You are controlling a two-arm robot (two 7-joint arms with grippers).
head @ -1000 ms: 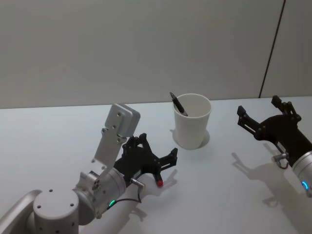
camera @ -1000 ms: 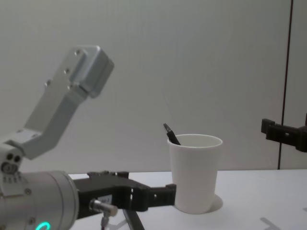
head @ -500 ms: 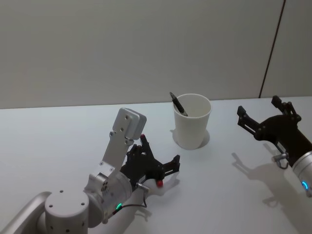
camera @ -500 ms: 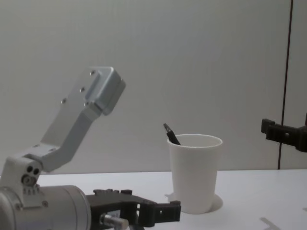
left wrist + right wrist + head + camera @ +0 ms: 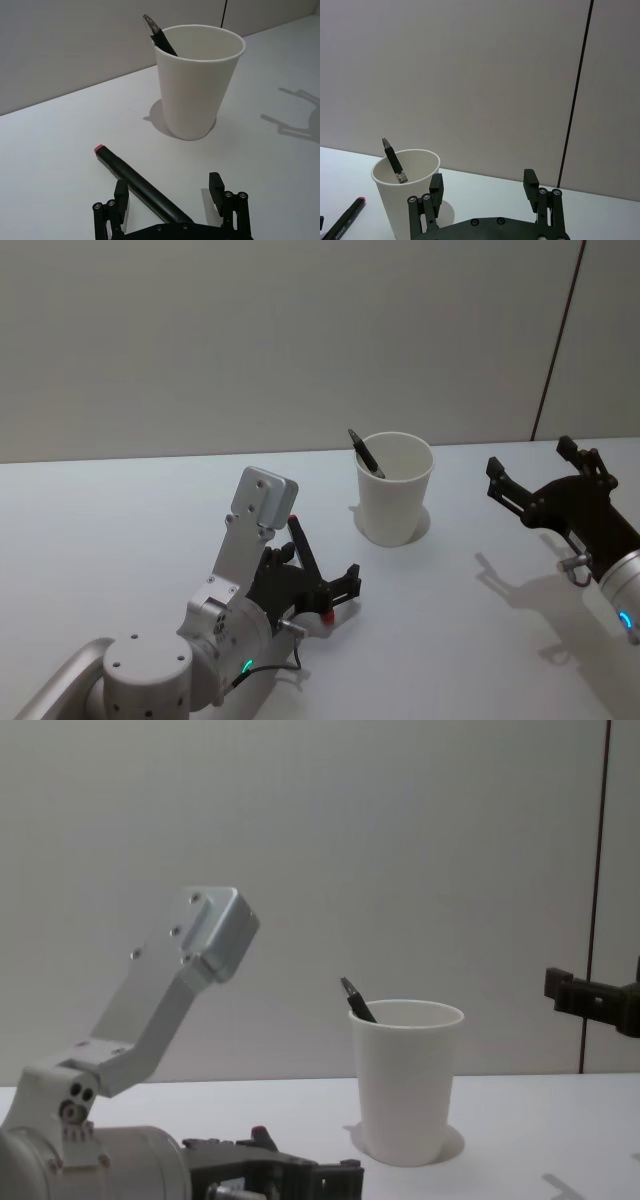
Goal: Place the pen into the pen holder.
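The pen holder is a white paper cup standing upright on the table, with a dark pen leaning inside against its rim. A second black pen with a red end lies flat on the table short of the cup; its red end peeks out beside my left gripper. My left gripper is open and low over this pen, one finger on each side of the barrel. My right gripper hangs open to the cup's right.
The white table runs back to a plain grey wall. A dark vertical seam marks the wall at the right. My left arm's silver link rises above the table on the left.
My left gripper has sunk lower toward the table and closer over the lying pen, staying open. The cup, its pen and my right arm have not moved.
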